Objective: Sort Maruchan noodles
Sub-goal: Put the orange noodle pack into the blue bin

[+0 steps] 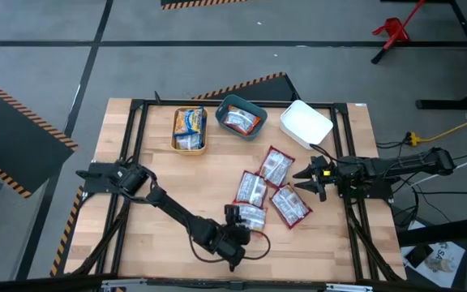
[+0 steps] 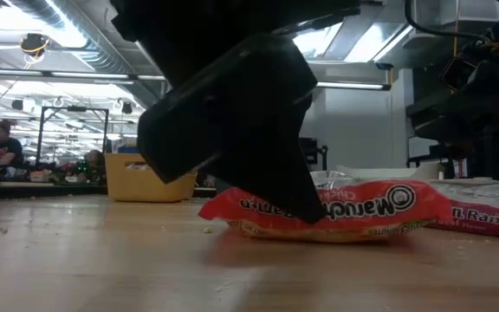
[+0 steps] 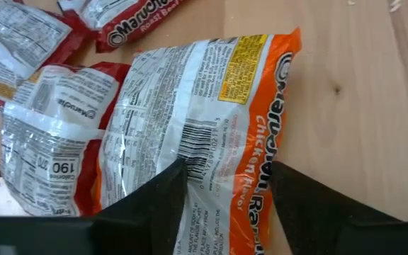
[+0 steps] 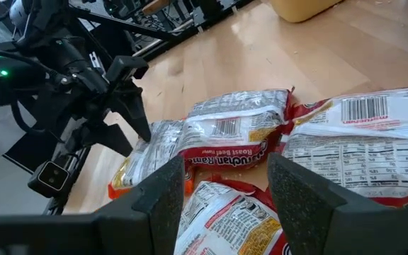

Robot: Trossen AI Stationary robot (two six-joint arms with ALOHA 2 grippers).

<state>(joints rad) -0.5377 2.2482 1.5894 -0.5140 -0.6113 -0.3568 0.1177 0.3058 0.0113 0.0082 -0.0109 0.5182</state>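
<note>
An orange-and-white Maruchan noodle packet point(image 1: 254, 217) lies flat on the wooden table, nearest the front edge. My left gripper point(image 1: 237, 217) is down on it, open, fingers slanting down from the left side. Three dark red-and-white packets point(image 1: 250, 188) point(image 1: 276, 166) point(image 1: 289, 205) lie flat just beyond it. The yellow bin point(image 1: 190, 130) holds a blue-and-yellow packet and the teal bin point(image 1: 240, 116) holds another packet. My right gripper point(image 1: 306, 177) hovers open at the table's right, touching nothing. My left gripper has its two spread fingers on the orange packet's near end point(image 3: 222, 185), one by the barcode and one by the orange edge. They slant down from the table's left side. In the low view a fingertip point(image 2: 297, 195) meets the packet's top. The packet lies flat on the table.
A white bin point(image 1: 306, 123) stands at the back right beside the teal bin. Bare wood lies left of the packets and along the front edge. People and shelves show in the room far behind the table.
</note>
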